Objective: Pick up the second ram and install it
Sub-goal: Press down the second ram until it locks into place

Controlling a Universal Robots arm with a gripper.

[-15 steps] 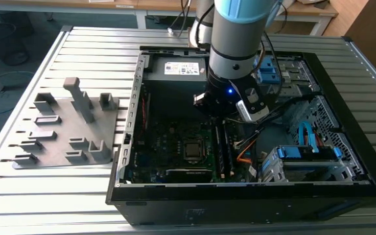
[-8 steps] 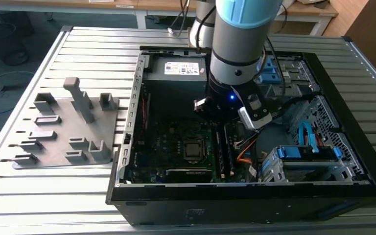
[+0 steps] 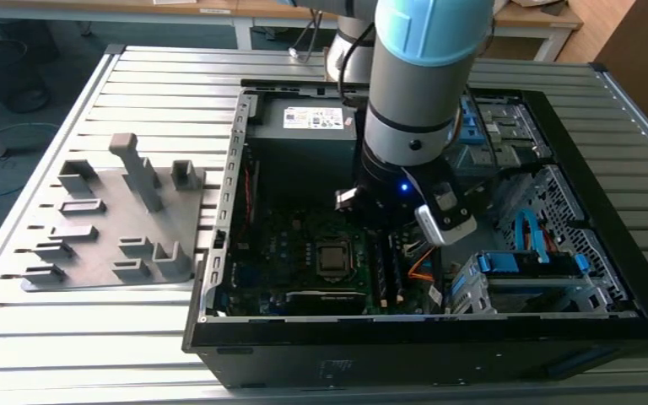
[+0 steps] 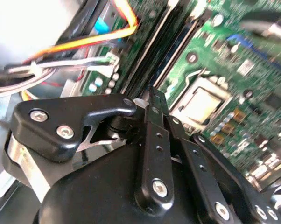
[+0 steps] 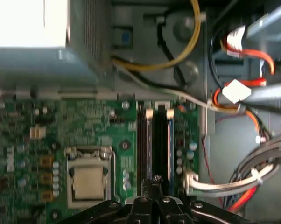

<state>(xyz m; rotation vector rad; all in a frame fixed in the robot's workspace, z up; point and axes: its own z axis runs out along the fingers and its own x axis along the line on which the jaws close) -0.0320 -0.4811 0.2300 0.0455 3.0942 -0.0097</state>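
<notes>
My gripper [image 3: 385,238] is down inside the open computer case [image 3: 225,253], over the memory slots to the exterior view's right of the processor socket [image 3: 332,257]. In both wrist views its fingertips are pressed together, gripper [image 4: 151,95] [image 5: 155,180], with no gap and nothing showing between them. Directly under the tips a long dark stick, the second ram [image 5: 159,140] [image 4: 152,53] [image 3: 383,270], lies along a slot. Another dark stick [image 5: 144,140] stands in the slot beside it. Whether the tips touch the ram I cannot tell.
A grey holder tray [image 3: 99,270] with upright blocks lies on the slatted table at the exterior view's left of the case. Orange, white and yellow cables [image 5: 243,105] run close beside the slots. A drive cage [image 3: 526,270] with blue cable sits further to the exterior view's right.
</notes>
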